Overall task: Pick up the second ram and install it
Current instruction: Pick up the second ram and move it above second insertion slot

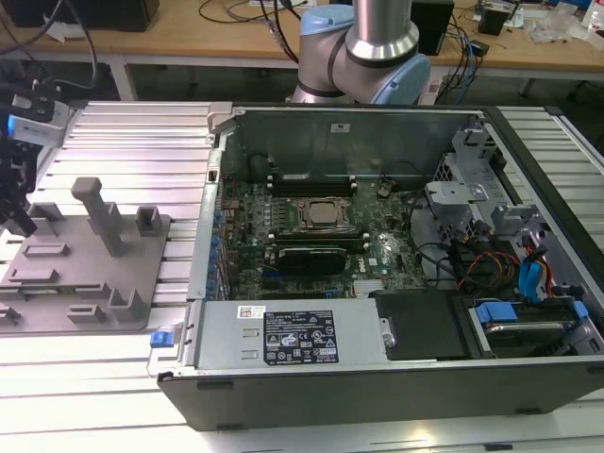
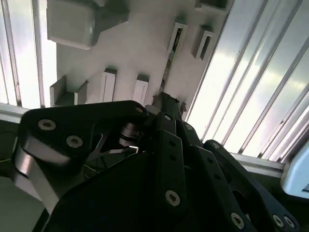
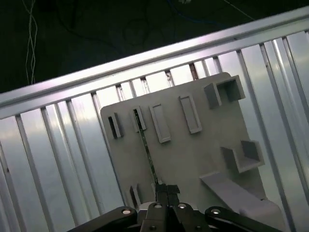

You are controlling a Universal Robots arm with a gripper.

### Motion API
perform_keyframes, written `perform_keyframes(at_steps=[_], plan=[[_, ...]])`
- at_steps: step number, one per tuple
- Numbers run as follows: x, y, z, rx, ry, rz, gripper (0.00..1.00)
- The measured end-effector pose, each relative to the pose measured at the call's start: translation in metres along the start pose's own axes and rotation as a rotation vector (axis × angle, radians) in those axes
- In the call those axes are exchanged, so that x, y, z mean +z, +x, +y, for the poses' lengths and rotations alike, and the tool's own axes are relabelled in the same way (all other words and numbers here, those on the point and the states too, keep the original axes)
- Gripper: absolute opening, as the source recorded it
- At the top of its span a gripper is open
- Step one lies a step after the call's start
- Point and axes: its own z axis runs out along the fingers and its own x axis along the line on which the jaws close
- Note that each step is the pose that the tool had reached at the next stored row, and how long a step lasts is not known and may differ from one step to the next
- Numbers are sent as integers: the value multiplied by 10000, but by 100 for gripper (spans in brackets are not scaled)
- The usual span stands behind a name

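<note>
The second ram (image 3: 146,150) stands on edge in a slot of the grey fixture plate (image 3: 193,154) and appears as a thin green strip. It is also seen edge-on in the second wrist view (image 2: 170,63). My gripper (image 3: 161,187) has its black fingers drawn together with nothing between them. In the exterior view the gripper (image 1: 17,222) hangs over the far corner of the fixture plate (image 1: 57,283), at the exterior view's left. The open computer case (image 1: 377,123) with the silver processor (image 1: 321,215) lies to the exterior view's right.
The fixture plate carries a tall post (image 1: 99,212) and several raised blocks and brackets. Ribbed aluminium decking (image 1: 132,142) lies under it. The arm's base (image 1: 363,52) stands behind the case. Cables and drive bays (image 1: 528,274) crowd the case's right side.
</note>
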Motion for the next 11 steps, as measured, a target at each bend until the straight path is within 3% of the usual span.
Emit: perform_keyframes(at_steps=[8, 11], plan=[[43, 1, -2, -1831, -44, 59, 8], [69, 3, 6, -1935, -45, 64, 8]])
